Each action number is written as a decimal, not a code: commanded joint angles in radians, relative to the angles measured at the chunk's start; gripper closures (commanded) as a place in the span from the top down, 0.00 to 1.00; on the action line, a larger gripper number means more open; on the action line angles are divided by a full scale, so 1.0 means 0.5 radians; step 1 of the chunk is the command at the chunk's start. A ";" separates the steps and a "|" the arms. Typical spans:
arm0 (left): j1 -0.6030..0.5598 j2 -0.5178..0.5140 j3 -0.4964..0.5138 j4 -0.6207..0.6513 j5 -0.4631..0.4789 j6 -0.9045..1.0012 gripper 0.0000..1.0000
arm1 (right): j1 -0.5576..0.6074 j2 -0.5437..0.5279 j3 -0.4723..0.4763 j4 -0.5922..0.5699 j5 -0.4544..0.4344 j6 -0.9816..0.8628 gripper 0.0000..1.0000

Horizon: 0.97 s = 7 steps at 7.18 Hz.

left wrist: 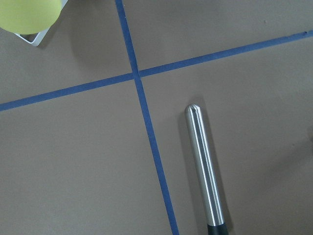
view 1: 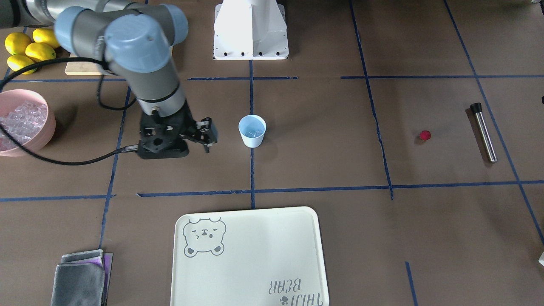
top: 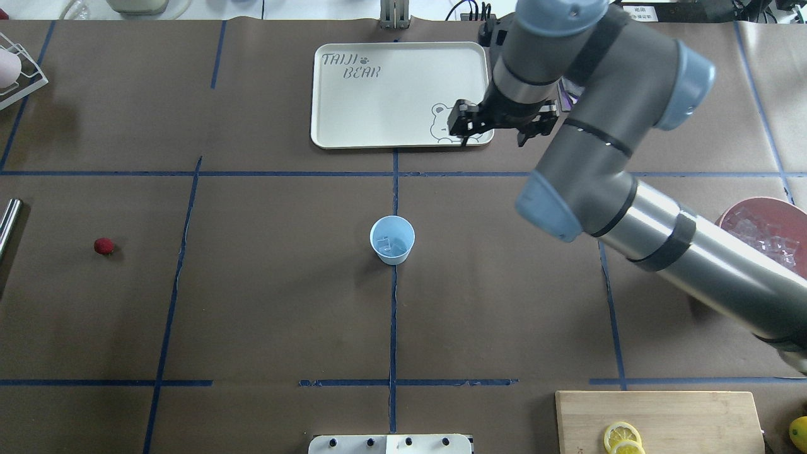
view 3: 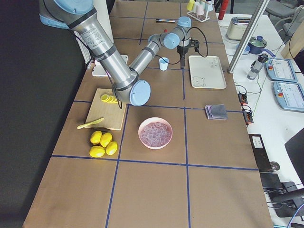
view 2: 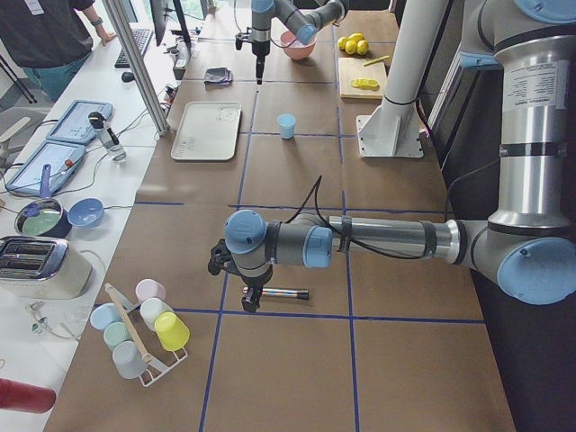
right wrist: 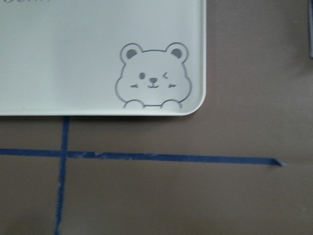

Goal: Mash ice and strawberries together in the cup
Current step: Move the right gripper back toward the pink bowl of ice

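One strawberry [view 1: 425, 135] is lying well apart from the cup [view 1: 252, 137] holding ice [view 1: 251, 130] in the front view. Overhead, the right tool [top: 493, 140] is hanging open by a corner of the tray [top: 353, 107]. From the left side, the left tool [view 2: 247, 301] is hovering, open.

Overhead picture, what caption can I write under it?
Ice sits in the blue cup mid-table, the strawberry lies far aside, the right gripper hangs near the bear tray.
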 commanded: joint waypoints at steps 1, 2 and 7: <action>0.001 -0.015 -0.002 -0.008 0.010 -0.011 1.00 | 0.372 -0.369 0.158 0.000 0.216 -0.640 1.00; 0.001 -0.027 -0.005 -0.017 0.001 -0.011 1.00 | 0.532 -0.577 0.210 0.003 0.277 -0.962 1.00; 0.014 -0.122 0.047 -0.345 0.001 -0.002 1.00 | 1.351 -1.516 0.192 0.021 0.477 -2.389 1.00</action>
